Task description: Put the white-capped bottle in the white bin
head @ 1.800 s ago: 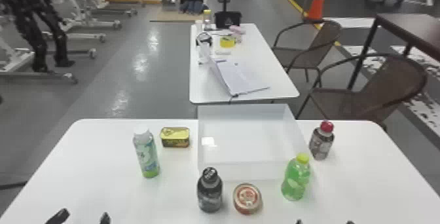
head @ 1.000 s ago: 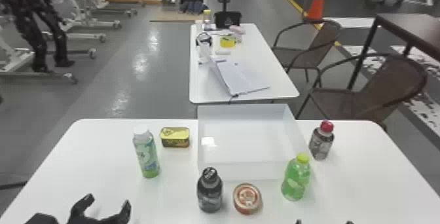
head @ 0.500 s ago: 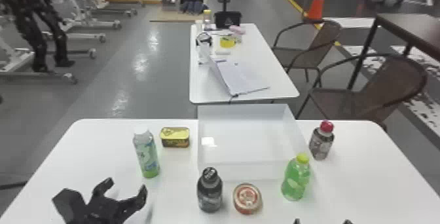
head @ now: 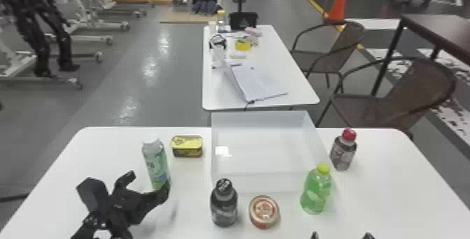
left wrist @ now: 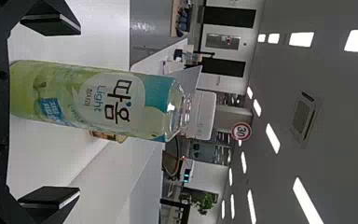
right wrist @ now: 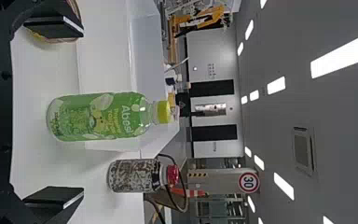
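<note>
Altogether, four bottles and two tins: at left, the left gripper (head: 148, 181) spreads before one white-capped bottle (head: 155, 163); then a far yellow tin (head: 187, 146), near black-capped bottle (head: 223, 207), one white bin (head: 258, 182), near round tin (head: 264, 212), yellow-capped bottle (head: 315, 193), near right gripper (head: 342, 235), fingers apart, and, farther, red-capped bottle (head: 342, 154).

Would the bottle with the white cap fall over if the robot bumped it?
The white-capped bottle might tip if bumped up high, since it stands tall and narrow. It could feel fairly heavy, because it looks full of drink. Its smooth sides might be slippery.
</note>
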Tool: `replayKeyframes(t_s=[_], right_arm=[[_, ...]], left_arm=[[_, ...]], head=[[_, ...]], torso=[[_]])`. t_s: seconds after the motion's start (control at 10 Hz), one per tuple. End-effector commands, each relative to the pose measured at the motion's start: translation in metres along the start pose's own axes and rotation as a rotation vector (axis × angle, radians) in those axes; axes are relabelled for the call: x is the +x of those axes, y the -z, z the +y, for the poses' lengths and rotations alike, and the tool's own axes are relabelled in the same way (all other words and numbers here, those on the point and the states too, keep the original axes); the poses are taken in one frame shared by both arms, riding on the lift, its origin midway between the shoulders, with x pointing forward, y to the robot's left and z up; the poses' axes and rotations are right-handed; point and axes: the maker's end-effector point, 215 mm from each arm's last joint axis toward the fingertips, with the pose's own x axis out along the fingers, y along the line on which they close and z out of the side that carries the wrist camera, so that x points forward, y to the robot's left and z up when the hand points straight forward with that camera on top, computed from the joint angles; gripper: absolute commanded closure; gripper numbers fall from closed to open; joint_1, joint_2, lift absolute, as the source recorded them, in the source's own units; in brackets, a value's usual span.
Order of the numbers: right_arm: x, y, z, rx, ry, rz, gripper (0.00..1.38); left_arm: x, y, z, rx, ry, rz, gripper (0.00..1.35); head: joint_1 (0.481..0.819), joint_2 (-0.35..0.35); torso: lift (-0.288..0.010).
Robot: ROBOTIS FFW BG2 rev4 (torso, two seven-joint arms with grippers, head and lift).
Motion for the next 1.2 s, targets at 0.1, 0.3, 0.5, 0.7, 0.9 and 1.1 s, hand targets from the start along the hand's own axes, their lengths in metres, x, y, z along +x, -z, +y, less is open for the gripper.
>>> replayKeyframes(t_s=[0.1, 0.3, 0.5, 0.7, 0.9, 1.1], right_arm=[[0.003, -0.001, 0.004, 0.003, -0.013, -0.003, 0.1], [0.004, 0.0, 0.003, 0.002, -0.013, -0.003, 0.1], [0.005, 0.0, 0.004, 0.004, -0.013, -0.003, 0.1], [0.006, -0.001, 0.006, 0.004, -0.021, -0.004, 0.1], [0.007, -0.001, 0.006, 0.006, -0.021, -0.004, 0.1], [0.007, 0.0, 0.007, 0.007, -0.021, -0.005, 0.1]], left_arm=[[0.015, -0.005, 0.0, 0.002, 0.016, -0.001, 0.09], [0.02, -0.003, -0.001, -0.014, 0.02, 0.005, 0.09], [0.027, 0.002, -0.004, -0.016, 0.031, 0.022, 0.09], [0.037, 0.003, 0.001, -0.001, 0.034, 0.034, 0.09], [0.04, 0.001, 0.008, 0.011, 0.027, 0.039, 0.09], [0.04, 0.002, 0.013, 0.015, 0.017, 0.043, 0.26]], head=[[0.549, 0.0], [0.549, 0.0], [0.549, 0.0], [0.549, 0.0], [0.549, 0.0], [0.549, 0.0]], torso=[[-0.1], [-0.1], [-0.1], [-0.1], [-0.1], [-0.1]])
